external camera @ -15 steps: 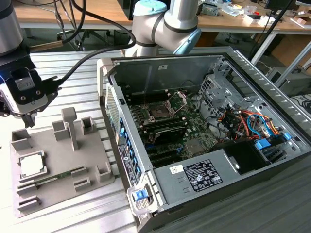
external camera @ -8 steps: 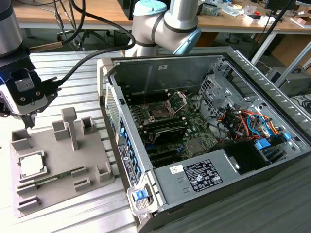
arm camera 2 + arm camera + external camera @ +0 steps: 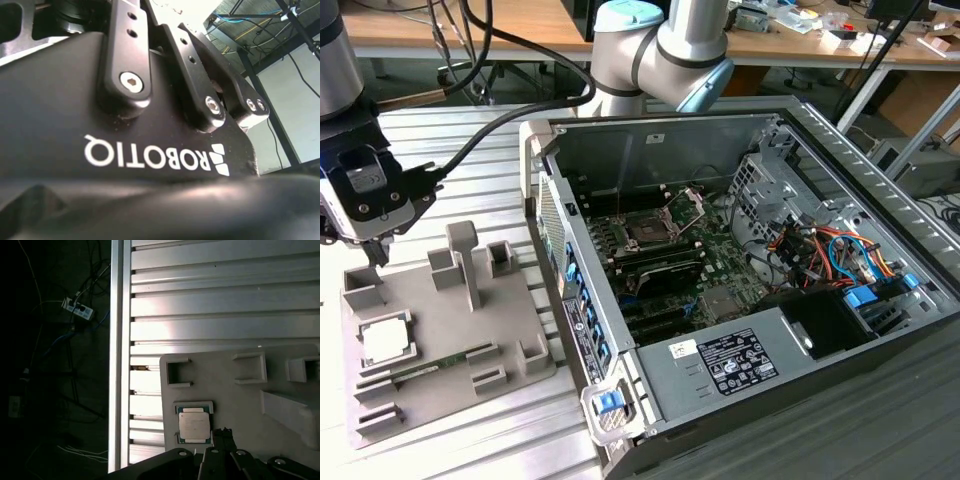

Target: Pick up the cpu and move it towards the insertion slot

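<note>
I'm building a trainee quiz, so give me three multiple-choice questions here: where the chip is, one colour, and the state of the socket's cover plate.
1. Where is the chip? A in the socket; B in the holder tray; C in the end effector.
2. What colour is the holder tray? A grey; B blue; C orange.
3. The socket's cover plate is: A shut flat; B missing; C raised open.
Answers: 1 B, it sits in a square pocket of the tray, apart from the end effector. 2 A, the tray is plain grey. 3 C, the plate stands tilted up beside the socket.
</note>
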Tool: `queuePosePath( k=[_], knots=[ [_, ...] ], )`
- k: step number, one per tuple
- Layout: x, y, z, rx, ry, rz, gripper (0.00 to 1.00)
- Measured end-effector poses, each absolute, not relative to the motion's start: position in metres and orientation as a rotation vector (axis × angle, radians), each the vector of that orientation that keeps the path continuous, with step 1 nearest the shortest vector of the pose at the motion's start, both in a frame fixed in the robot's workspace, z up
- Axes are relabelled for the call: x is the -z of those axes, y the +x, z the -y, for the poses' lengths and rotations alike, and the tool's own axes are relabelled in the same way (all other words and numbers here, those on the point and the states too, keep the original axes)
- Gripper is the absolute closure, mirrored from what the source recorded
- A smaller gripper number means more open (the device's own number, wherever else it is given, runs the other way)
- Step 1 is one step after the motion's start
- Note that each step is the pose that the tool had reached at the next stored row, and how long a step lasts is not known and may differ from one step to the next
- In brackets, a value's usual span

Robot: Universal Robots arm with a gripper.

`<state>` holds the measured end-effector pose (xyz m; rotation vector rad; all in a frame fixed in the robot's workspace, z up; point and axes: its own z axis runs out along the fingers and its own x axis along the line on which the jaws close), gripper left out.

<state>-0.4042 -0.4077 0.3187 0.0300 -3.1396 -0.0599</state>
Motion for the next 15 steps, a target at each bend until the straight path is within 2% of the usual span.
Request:
queuePosePath(
  k=[15],
  knots=[
    [-0.3158, -0.4071, 0.412, 0.06, 0.03, 3.14, 0.89]
  ],
)
